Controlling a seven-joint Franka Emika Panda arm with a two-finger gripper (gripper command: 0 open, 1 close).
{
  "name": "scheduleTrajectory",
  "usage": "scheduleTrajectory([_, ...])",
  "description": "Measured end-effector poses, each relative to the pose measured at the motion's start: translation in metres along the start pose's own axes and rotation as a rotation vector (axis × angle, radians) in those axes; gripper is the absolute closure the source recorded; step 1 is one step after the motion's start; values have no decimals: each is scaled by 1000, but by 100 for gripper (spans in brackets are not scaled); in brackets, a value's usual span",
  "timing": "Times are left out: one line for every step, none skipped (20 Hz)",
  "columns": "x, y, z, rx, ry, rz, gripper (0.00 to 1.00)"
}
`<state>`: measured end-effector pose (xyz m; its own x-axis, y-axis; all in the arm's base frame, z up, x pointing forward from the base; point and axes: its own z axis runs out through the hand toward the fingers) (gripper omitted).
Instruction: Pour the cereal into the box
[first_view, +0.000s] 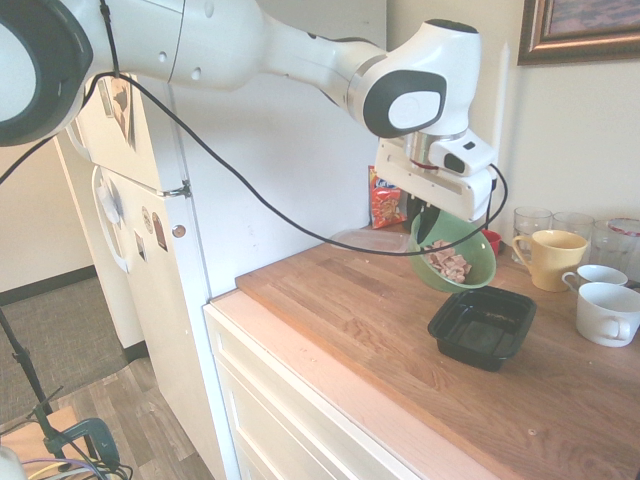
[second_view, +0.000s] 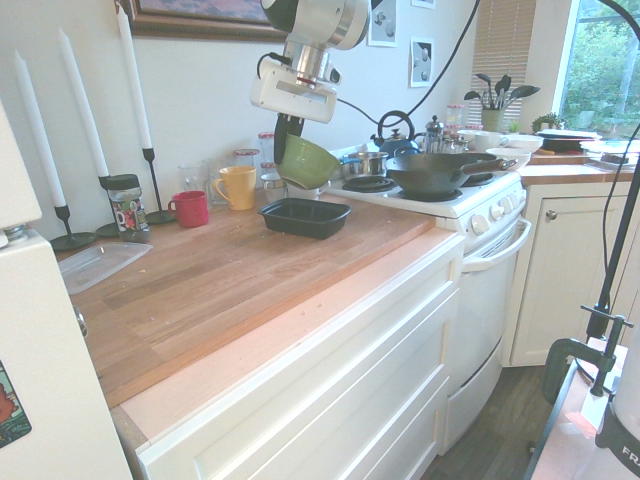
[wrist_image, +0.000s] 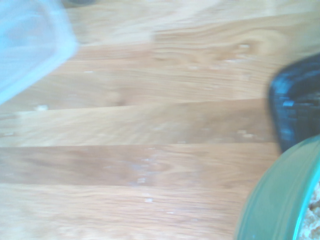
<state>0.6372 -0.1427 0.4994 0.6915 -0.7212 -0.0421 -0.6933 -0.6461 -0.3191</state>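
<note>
One tilted green bowl (first_view: 455, 255) hung pinched by its rim in the closed claw (first_view: 428, 228), cereal (first_view: 447, 263) inside, black box (first_view: 482, 325) just below.
Tipping too early could have scattered flakes onto the counter (first_view: 350, 310); mugs (first_view: 607, 312) crowded beyond the claw.

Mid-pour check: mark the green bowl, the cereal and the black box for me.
green bowl (first_view: 478, 270), first exterior view, on its lower outer wall.
cereal (first_view: 447, 263), first exterior view, on the flakes heaped inside the tilted bowl.
black box (first_view: 452, 318), first exterior view, on its near left rim.
</note>
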Motion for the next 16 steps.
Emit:
scheduleTrajectory([1,-4,1,6,-11,-4,100])
scheduleTrajectory([2,-8,3,11,-20,-4,100])
scheduleTrajectory([3,-11,6,16,-30,-4,100])
scheduleTrajectory([5,-13,9,22,-42,-1,100])
scheduleTrajectory([7,-16,13,34,-65,5,100])
scheduleTrajectory([9,-17,17,46,-88,11,100])
scheduleTrajectory([13,-19,21,61,-113,16,100])
scheduleTrajectory([16,-20,25,75,-137,20,100])
scheduleTrajectory([20,-20,28,82,-150,23,100])
scheduleTrajectory([25,-19,31,87,-156,27,100])
scheduleTrajectory([30,-18,34,95,-165,31,100])
scheduleTrajectory([33,-18,36,107,-177,35,100])
scheduleTrajectory([37,-17,37,122,-194,42,100])
scheduleTrajectory([40,-15,38,138,-207,50,100])
scheduleTrajectory([44,-13,38,155,-217,56,100])
scheduleTrajectory([47,-11,37,174,-233,63,100])
